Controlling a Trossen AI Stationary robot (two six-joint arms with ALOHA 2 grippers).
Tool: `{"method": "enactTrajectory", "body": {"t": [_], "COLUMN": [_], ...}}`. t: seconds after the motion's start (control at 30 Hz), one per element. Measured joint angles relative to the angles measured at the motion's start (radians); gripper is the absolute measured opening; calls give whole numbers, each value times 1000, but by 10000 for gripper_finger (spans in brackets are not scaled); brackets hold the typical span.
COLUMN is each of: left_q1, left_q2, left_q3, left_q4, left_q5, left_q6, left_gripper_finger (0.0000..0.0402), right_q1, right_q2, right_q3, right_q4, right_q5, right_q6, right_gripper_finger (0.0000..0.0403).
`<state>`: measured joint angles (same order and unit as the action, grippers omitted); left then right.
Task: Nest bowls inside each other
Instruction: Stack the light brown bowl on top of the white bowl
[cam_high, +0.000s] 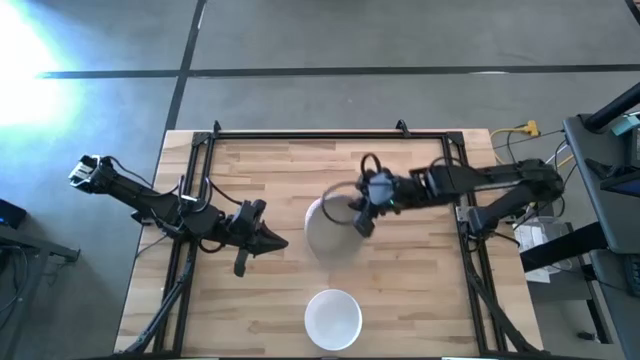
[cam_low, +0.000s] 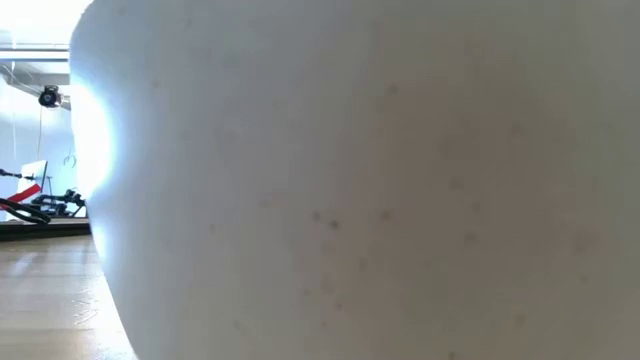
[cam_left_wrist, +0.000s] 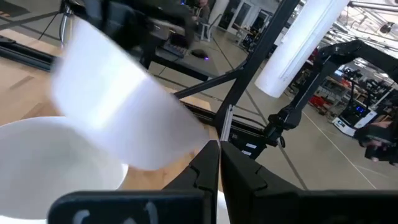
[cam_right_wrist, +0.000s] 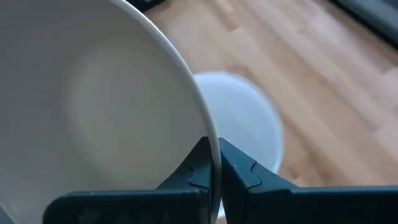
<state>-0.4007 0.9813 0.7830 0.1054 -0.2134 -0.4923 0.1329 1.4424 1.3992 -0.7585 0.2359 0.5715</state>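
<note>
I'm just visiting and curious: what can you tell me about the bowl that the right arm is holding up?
The held bowl is white, round and smooth, with a plain matte surface and a thin rim. The right pincer is shut on that rim, one finger inside, one outside. The bowl hangs tilted over the middle of the wooden table, and its edges look blurred. Nothing else touches it. Another white bowl sits apart, near the table's front edge.

Two dark, slender jointed arms are showing black cables looping at the wrists; the left gripper (cam_high: 268, 240) and right gripper (cam_high: 362, 222) are ending in black, angular, tapered fingers.
</note>
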Motion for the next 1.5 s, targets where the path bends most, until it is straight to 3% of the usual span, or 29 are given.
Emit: {"method": "enactTrajectory", "body": {"t": [0.37,0.73,1.5], "left_q1": [0,0,0], "left_q2": [0,-6,-2], "left_q3": [0,0,-2], "left_q4": [0,-1,0], "left_q5": [0,0,0], "left_q6": [1,1,1], "left_gripper_finger": [0,0,0], "right_q1": [-154,-202,-232], "right_q2": [92,94,217], "right_q3": [134,134,150], "right_q4": [-182,-187,-254], "right_q5": [-100,-264,-374], "right_q6": [-4,11,-1], "right_gripper_finger": [9,9,9]}}
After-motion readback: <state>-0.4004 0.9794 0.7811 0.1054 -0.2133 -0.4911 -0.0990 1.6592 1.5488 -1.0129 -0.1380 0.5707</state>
